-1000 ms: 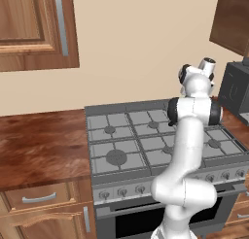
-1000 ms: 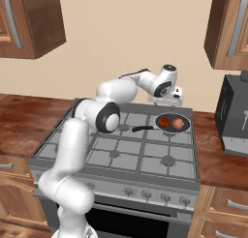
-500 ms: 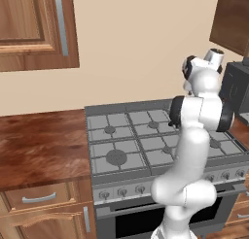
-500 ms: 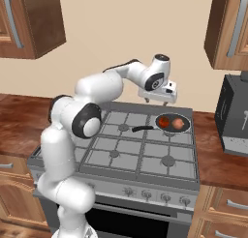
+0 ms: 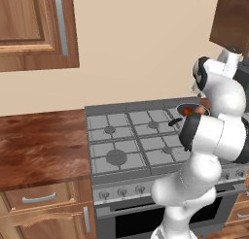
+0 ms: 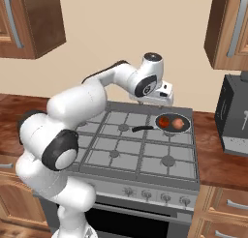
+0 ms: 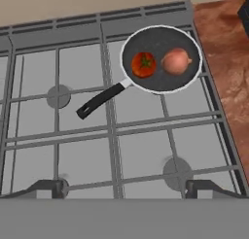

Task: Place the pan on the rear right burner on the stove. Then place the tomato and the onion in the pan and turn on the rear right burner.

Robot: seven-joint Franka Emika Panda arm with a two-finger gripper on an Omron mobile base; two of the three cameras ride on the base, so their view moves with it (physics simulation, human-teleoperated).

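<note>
The stove [image 6: 140, 152] spans the counter gap, its grates running wall to front edge, with knobs [image 6: 154, 195] in a row along the front. Wooden counter [image 5: 36, 145] lies on either side of it.

The arm [image 6: 92, 99] arches up from the base and reaches over the rear middle of the stove. Its gripper [image 6: 154, 103] hangs above the grates, well clear of them, at about 11 o'clock from the pan as the right base view shows it. The two fingertips [image 7: 51, 187] stand wide apart at the bottom of the hand view with nothing between them: released.

The pan [image 7: 161, 59] sits on the rear right burner's grate, at 1 o'clock in the hand view. Its long axis runs along the handle [image 7: 102, 101], which points to 8 o'clock in that view, out over the neighbouring rear middle grate; in the right base view the handle points to 9 o'clock, roughly parallel to the back wall.

Inside the pan, the tomato [image 7: 143, 64] lies at the handle side and the onion [image 7: 176, 61] just beside it at 3 o'clock, the two close together, perhaps touching.
</note>
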